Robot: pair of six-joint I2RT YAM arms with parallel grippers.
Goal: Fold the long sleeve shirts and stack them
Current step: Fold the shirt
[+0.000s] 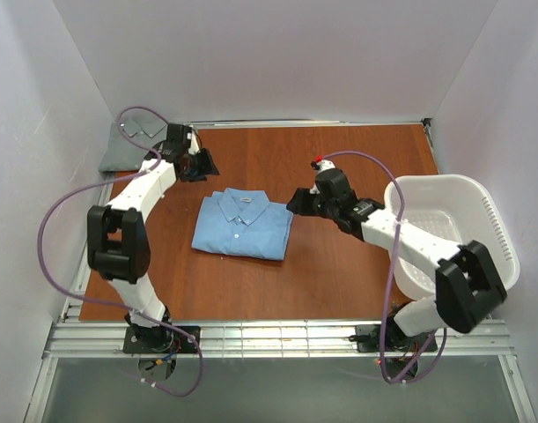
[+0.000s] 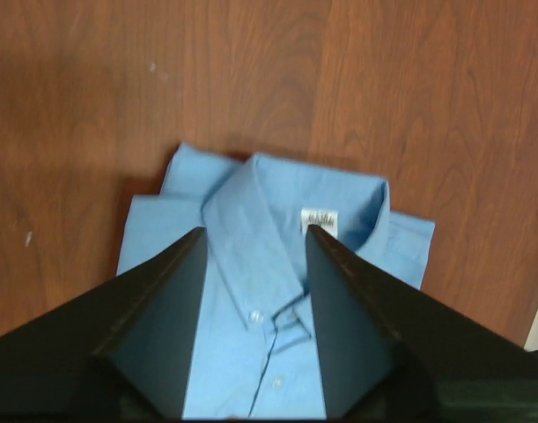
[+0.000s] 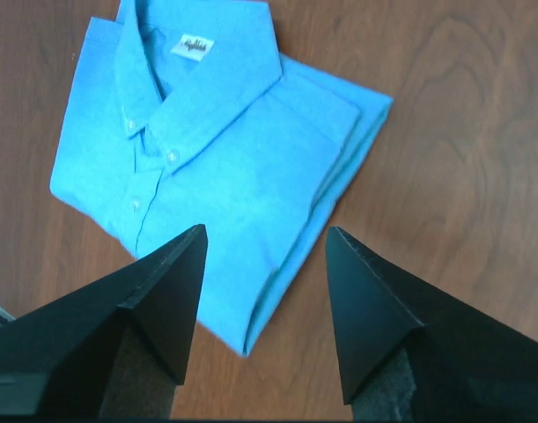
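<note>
we had the light blue shirt (image 1: 242, 225) folded mid-frame on the wooden table (image 1: 339, 159), grey-green shirt (image 1: 126, 145) lying upper left, left gripper (image 1: 202, 166) and right gripper (image 1: 295, 203) both parted partway, gripping nothing, flanking the blue one

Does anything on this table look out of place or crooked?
The folded light blue button-front shirt lies slightly turned on the brown wooden table. The grey-green cloth shirt sits apart in its far left corner, not stacked.
</note>
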